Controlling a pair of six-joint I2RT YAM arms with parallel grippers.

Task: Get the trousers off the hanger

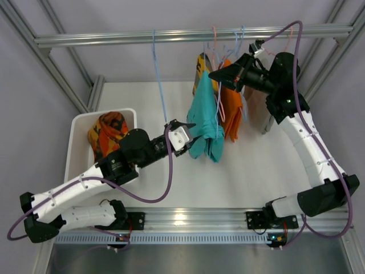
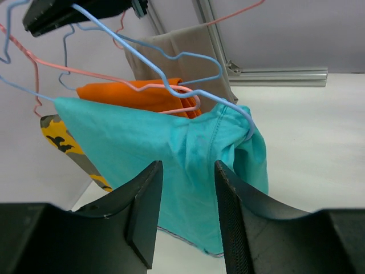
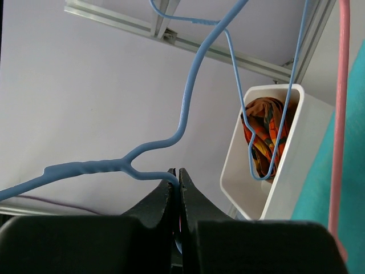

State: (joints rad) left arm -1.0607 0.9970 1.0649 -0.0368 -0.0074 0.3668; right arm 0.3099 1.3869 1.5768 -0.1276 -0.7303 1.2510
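Note:
The teal trousers (image 1: 204, 123) hang draped over a blue hanger (image 2: 171, 85) near the middle of the rail. My left gripper (image 1: 183, 127) stands open just left of the cloth; in the left wrist view the teal trousers (image 2: 171, 148) lie beyond its fingertips (image 2: 149, 177), with nothing pinched between them. My right gripper (image 1: 219, 74) is shut on the wire of the blue hanger (image 3: 188, 103), its tips (image 3: 177, 177) pressed together on it. The patterned orange trousers (image 1: 107, 132) lie bunched in the white bin (image 1: 77, 123).
An orange garment (image 1: 231, 108), a yellow-and-black patterned one (image 1: 202, 65) and a beige one (image 2: 188, 51) hang on pink and blue hangers beside the teal pair. One bare blue hanger (image 1: 159, 80) hangs from the metal rail (image 1: 114, 39). Frame posts stand at both sides.

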